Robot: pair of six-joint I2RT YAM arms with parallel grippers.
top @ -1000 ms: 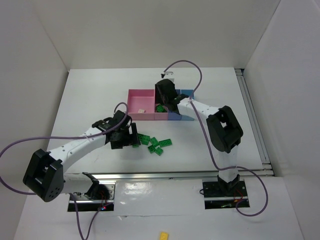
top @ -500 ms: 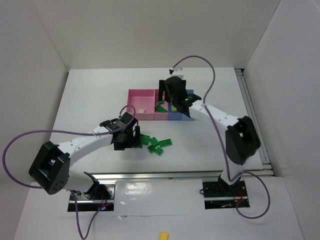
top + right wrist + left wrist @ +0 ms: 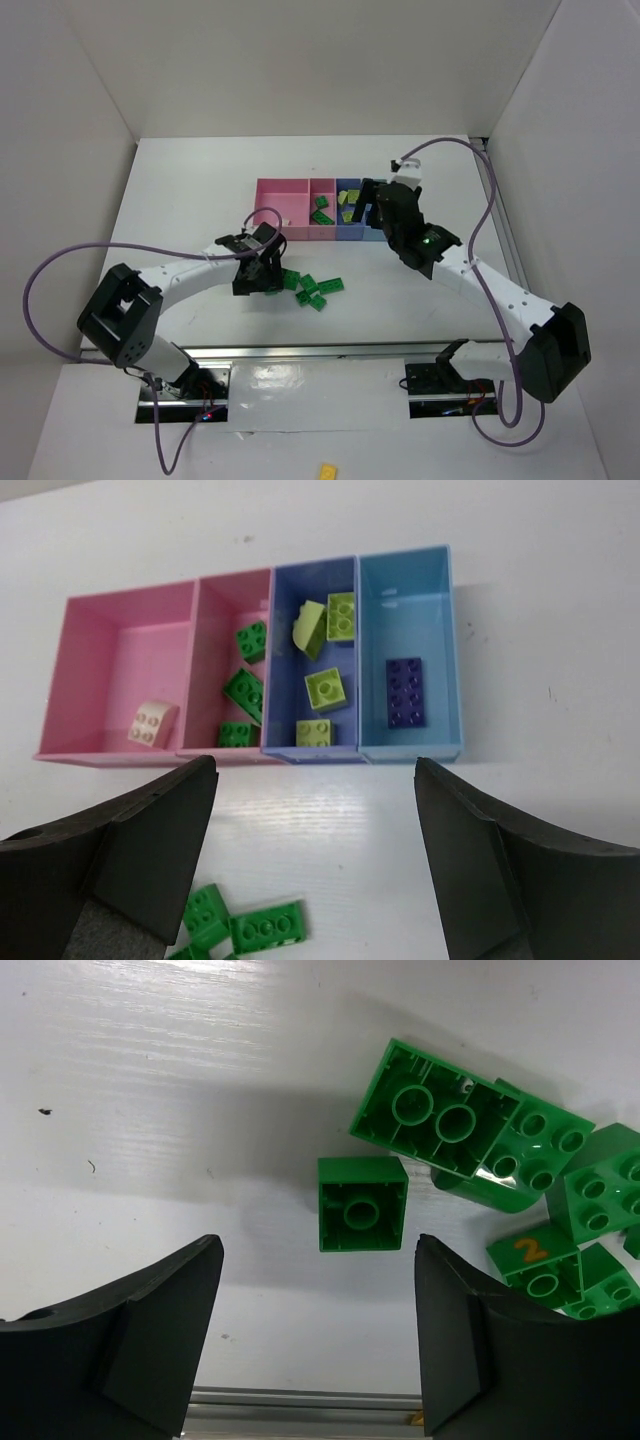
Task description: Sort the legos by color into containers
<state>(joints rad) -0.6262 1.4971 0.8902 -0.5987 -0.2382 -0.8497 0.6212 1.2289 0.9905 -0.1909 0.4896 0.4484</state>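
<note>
nearest us we find the left gripper (image 3: 317,1260) low over the table (image 3: 150,1080), its jaws open and holding nothing. a small green brick (image 3: 362,1203) lies hollow side up just ahead of the fingertips, beside the loose green bricks (image 3: 318,290). farther on, the right gripper (image 3: 315,780) hangs open and empty, short of the trays (image 3: 410,752). there we count a pale piece (image 3: 152,725) in the end pink tray, three green pieces (image 3: 243,690) in the second pink one, four yellow-green ones (image 3: 326,688) in the blue and one purple brick (image 3: 405,692) in the light blue.
</note>
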